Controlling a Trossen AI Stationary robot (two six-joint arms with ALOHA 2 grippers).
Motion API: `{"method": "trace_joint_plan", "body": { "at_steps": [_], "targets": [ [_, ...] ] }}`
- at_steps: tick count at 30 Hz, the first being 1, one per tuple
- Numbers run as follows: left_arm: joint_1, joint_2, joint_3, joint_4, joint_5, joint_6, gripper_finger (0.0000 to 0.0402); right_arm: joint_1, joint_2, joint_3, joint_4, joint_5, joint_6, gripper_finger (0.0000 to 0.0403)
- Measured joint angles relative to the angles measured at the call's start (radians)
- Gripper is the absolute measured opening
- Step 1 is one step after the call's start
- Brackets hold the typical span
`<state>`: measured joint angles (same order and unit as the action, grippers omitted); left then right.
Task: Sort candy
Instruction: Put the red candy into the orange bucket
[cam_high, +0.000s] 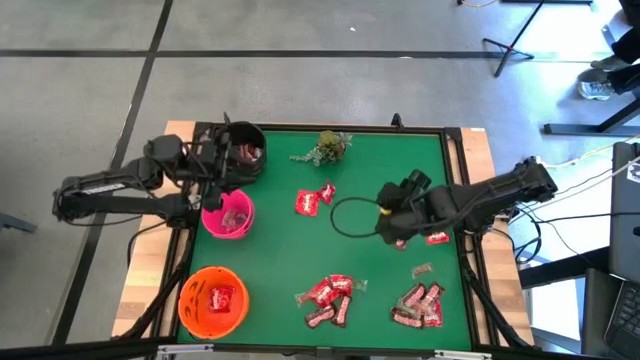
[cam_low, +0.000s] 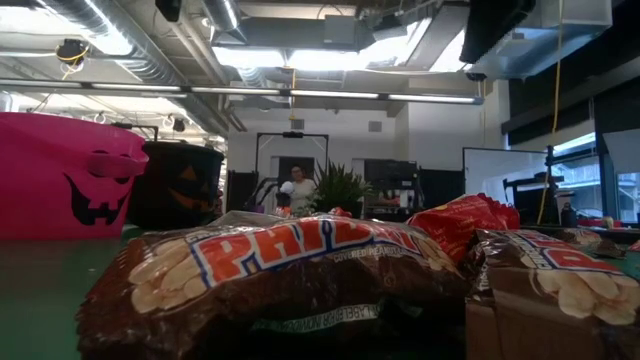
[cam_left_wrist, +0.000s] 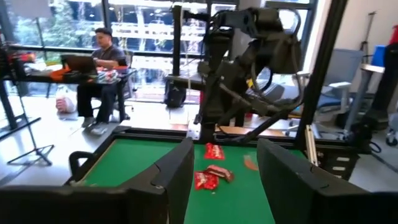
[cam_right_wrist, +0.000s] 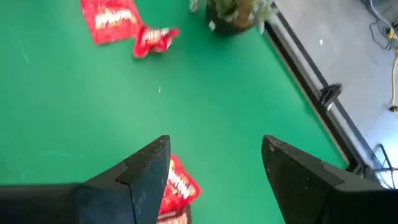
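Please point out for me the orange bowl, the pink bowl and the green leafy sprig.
orange bowl (cam_high: 188, 286): high view, on its left rim.
pink bowl (cam_high: 246, 206): high view, on its right rim.
green leafy sprig (cam_high: 330, 145): high view, on the middle of its leaves.

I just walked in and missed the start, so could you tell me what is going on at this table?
Two robot arms are sorting candy on a green table. The left end effector, open and empty, hangs over the pink bowl, between the black bowl and the orange bowl. The right end effector, open, hovers just above a red candy on the mat. Two red packets lie mid-table, and mixed piles wait near the front edge.
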<state>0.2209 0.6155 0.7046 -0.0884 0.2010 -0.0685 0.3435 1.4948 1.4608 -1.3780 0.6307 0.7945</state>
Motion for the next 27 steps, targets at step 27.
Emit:
{"method": "trace_joint_plan", "body": {
  "at_steps": [27],
  "targets": [
    [-0.134, 0.144, -0.031, 0.088, -0.138, 0.014, 0.0159, -0.136, -0.161, -0.758, 0.217, -0.614, 0.332, 0.0248]
  ]
}}
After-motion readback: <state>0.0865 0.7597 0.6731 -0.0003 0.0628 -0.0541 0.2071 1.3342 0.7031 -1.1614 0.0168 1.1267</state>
